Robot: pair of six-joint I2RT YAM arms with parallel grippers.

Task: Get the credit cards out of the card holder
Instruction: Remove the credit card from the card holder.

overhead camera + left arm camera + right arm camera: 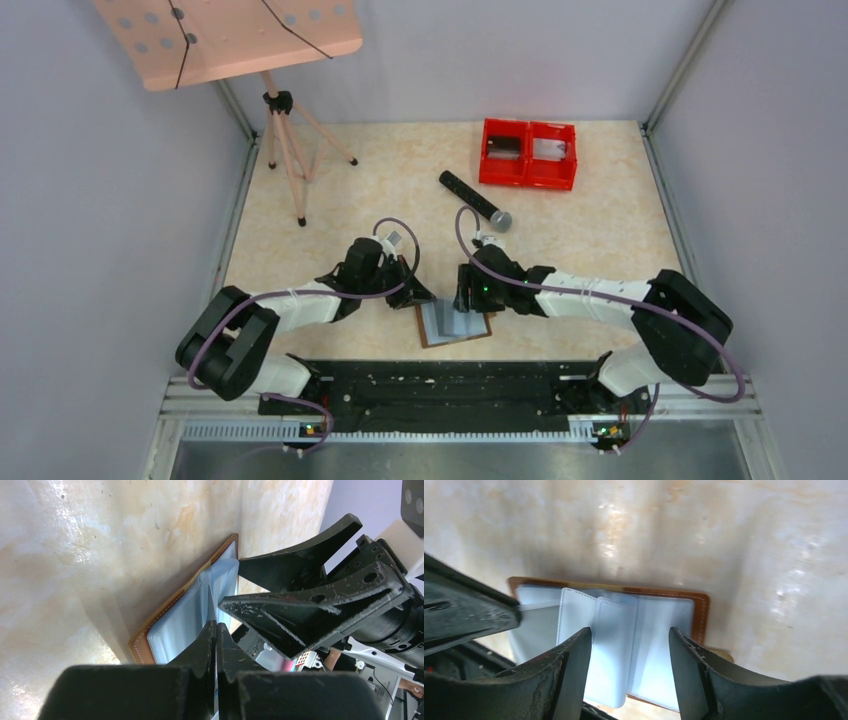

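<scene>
Open holder (455, 325) lying on tabletop (600, 240), near edge. Your left gripper (216, 635) jaws pinching its flap; right gripper (629, 632) jaws hanging parted over pockets. Risk: you closing on pocket fabric instead of card, dragging holder.

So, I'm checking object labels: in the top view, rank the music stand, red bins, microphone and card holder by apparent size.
1. music stand (nearer the camera)
2. red bins
3. microphone and card holder: too alike to rank; holder partly hidden
</scene>
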